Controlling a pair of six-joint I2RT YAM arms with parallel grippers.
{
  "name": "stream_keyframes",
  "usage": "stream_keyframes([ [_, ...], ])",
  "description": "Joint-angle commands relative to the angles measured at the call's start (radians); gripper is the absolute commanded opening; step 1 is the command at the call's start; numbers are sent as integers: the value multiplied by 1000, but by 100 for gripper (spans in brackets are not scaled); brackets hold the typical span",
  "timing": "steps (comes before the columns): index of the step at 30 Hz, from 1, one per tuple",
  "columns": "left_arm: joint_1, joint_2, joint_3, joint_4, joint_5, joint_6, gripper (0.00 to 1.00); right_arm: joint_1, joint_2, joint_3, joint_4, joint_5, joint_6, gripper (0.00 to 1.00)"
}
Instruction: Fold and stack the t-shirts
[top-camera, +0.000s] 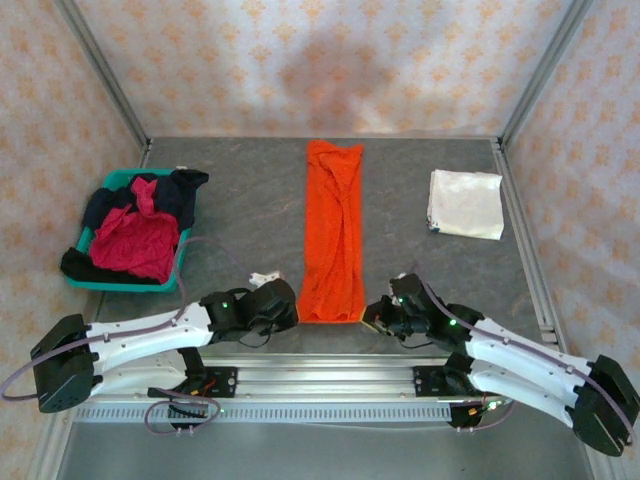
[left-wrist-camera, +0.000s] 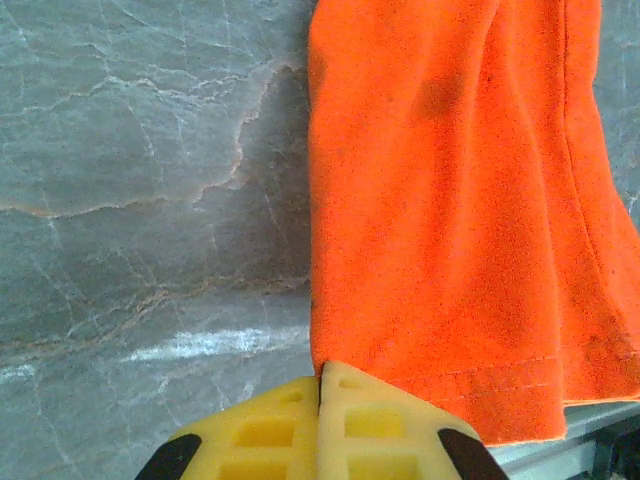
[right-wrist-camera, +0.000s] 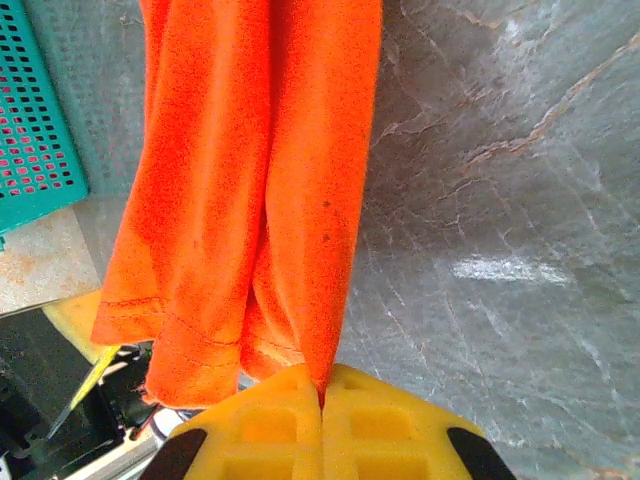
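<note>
The orange t-shirt (top-camera: 332, 230) lies folded into a long narrow strip down the middle of the table. At its near left corner my left gripper (top-camera: 293, 315) is shut, and in the left wrist view the yellow fingers (left-wrist-camera: 375, 420) meet right at the edge of the orange cloth (left-wrist-camera: 450, 200). At the near right corner, my right gripper (top-camera: 370, 316) is shut on the shirt too; orange cloth (right-wrist-camera: 260, 150) runs down into the seam between its fingers (right-wrist-camera: 385, 420). A white t-shirt (top-camera: 466, 203) lies folded at the back right. Crimson (top-camera: 135, 242) and dark navy (top-camera: 182, 190) t-shirts are heaped in the basket.
The teal plastic basket (top-camera: 120, 285) stands at the left, its mesh wall (right-wrist-camera: 35, 120) also in the right wrist view. A metal rail (top-camera: 320, 375) runs along the table's near edge, just in front of the shirt's hem. Patterned walls enclose the table on three sides.
</note>
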Motion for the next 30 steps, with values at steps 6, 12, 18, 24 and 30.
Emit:
stream_keyframes([
  [6,1,11,168,-132,-147,41,0,-9,113,111,40,43,-73,0],
  [12,30,116,260,-110,-141,74,0,-38,222,199,90,32,-138,0],
  [18,110,143,294,-104,-160,85,0,-128,282,259,105,-23,-196,0],
  [24,230,212,350,3,-105,132,0,-236,402,360,109,-84,-302,0],
  [30,304,363,485,-3,-73,215,0,-317,566,481,133,-127,-371,0],
])
